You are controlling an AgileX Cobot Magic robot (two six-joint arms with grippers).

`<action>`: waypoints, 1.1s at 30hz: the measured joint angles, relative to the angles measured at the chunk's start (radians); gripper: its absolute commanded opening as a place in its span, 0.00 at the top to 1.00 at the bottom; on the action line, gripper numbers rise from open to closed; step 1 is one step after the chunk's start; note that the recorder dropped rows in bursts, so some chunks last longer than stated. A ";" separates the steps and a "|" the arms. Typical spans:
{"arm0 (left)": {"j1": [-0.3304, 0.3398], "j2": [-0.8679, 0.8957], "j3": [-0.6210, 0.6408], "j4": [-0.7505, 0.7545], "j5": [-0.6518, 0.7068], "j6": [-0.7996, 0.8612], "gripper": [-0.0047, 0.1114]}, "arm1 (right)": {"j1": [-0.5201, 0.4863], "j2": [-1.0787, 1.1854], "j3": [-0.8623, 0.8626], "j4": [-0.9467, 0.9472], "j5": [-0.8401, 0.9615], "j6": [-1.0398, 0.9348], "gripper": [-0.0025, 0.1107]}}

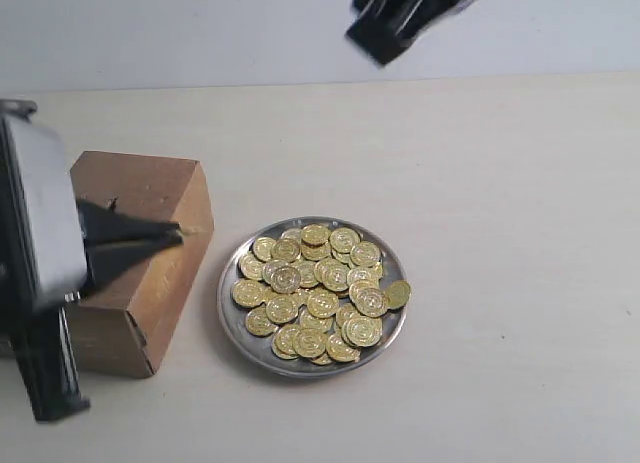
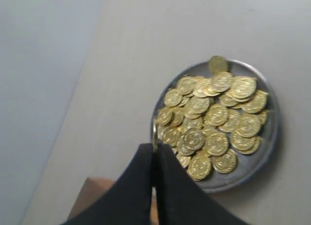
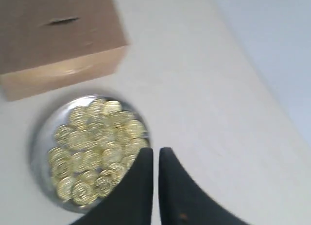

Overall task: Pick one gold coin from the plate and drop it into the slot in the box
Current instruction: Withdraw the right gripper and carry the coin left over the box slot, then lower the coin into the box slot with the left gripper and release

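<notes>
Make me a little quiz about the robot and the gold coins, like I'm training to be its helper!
1. True or false: the plate holds just one coin.
2. Which arm's fingers pinch a gold coin edge-on? A) the left arm's B) the right arm's
3. Fill in: the slot is cut in the brown ____.

Key:
1. False: the plate holds a heap of coins.
2. A: the left gripper is shut on it.
3. box.
</notes>
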 measured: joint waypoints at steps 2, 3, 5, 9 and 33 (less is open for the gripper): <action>0.092 0.002 -0.034 0.000 0.014 -0.141 0.96 | 0.000 -0.060 0.010 -0.093 -0.002 0.118 0.98; 0.150 0.009 -0.062 0.000 0.035 -0.225 0.96 | 0.000 -0.094 0.023 -0.131 -0.002 0.178 0.98; 0.268 0.032 -0.130 0.000 0.106 -0.375 0.96 | 0.000 -0.157 0.058 -0.159 -0.002 0.266 0.98; 0.440 0.114 -0.269 0.000 0.294 -0.588 0.96 | 0.000 -0.261 0.152 -0.100 0.002 0.352 0.98; 0.490 0.637 -0.594 -0.077 0.742 -0.743 0.96 | 0.000 -0.561 0.561 0.129 -0.033 0.380 0.98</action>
